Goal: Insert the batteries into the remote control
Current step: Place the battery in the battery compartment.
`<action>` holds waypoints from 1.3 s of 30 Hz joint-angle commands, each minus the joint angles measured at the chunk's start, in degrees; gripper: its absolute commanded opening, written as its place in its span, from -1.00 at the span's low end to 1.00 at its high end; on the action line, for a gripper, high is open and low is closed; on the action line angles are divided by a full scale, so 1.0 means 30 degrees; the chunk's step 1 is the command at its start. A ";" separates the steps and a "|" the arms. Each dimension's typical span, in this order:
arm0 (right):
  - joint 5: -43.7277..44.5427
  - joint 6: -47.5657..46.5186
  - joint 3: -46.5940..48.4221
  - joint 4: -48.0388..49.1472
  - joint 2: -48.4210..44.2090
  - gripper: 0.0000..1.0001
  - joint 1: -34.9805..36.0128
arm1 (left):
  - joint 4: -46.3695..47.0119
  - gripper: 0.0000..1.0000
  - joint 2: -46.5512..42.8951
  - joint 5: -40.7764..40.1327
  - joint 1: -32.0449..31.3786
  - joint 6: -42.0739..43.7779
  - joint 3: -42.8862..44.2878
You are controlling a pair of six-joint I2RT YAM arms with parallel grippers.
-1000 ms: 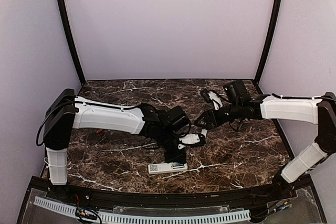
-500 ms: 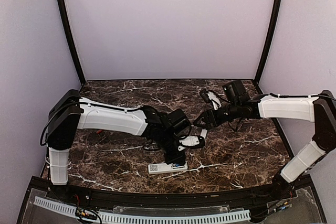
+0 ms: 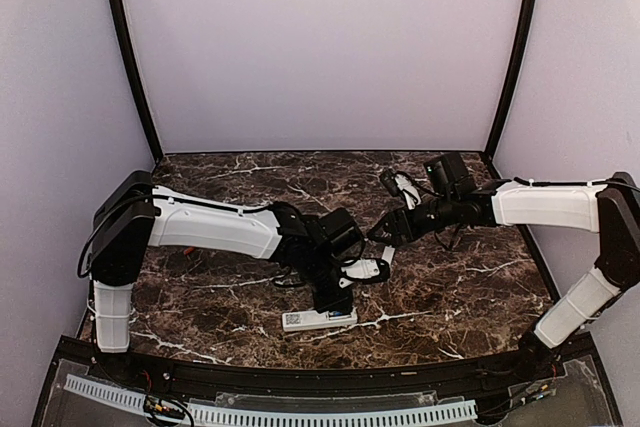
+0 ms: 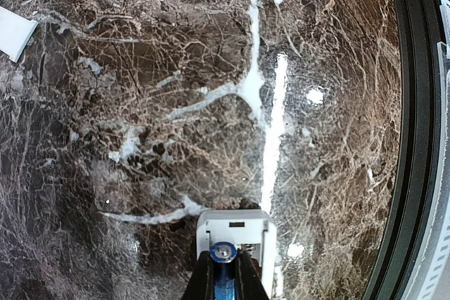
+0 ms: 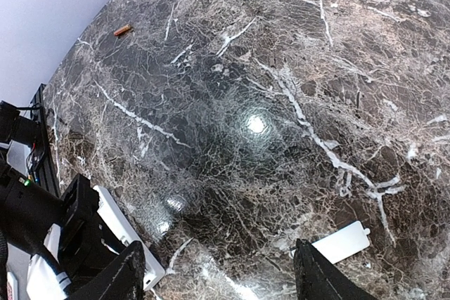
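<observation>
The white remote control [image 3: 312, 321] lies near the table's front edge with its back up. My left gripper [image 3: 336, 303] stands right over its right end. In the left wrist view this gripper [image 4: 224, 259] is shut on a blue battery [image 4: 223, 252], whose round end sits at the open battery recess of the remote control [image 4: 235, 224]. An orange battery [image 5: 122, 30] lies far off on the marble. My right gripper [image 5: 221, 275] hovers open above the table with nothing between its fingers [image 5: 316, 279]; it is behind and to the right of the remote control [image 5: 125, 235].
The small flat white cover piece [image 5: 342, 242] lies on the marble close to my right gripper's finger, and the cover piece [image 4: 14, 31] also shows at the far left in the left wrist view. The table's black front rim [image 4: 415, 131] runs close to the remote.
My left arm has shifted a little and brought the blue battery down onto the remote's right end. The right arm has barely moved.
</observation>
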 commanded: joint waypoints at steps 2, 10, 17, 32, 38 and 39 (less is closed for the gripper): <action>-0.0413 -0.0054 0.0124 0.0525 -0.0064 0.39 -0.0121 | -0.1487 -1.00 0.0127 -0.0512 -0.0158 0.0509 0.0156; -0.0620 0.0048 -0.0064 0.0498 -0.0497 0.39 -0.0134 | -0.2127 -1.00 0.0028 -0.0734 -0.0318 0.0508 0.0110; -0.0783 0.0220 -0.0277 0.0523 -0.0836 0.38 -0.0141 | -0.1498 -0.90 0.0031 -0.0886 -0.0346 0.0875 -0.0439; -0.1085 0.0354 -0.0577 0.0644 -0.1086 0.39 -0.0123 | -0.2013 -0.63 0.0002 -0.0900 -0.0591 0.1101 -0.0228; -0.1182 0.0429 -0.0723 0.0672 -0.1319 0.38 -0.0121 | -0.2153 -0.61 -0.0038 -0.0907 -0.0649 0.0941 -0.0015; -0.1204 0.0457 -0.0749 0.0684 -0.1357 0.38 -0.0121 | -0.2188 -0.61 -0.0091 -0.0867 -0.0650 0.0894 0.0033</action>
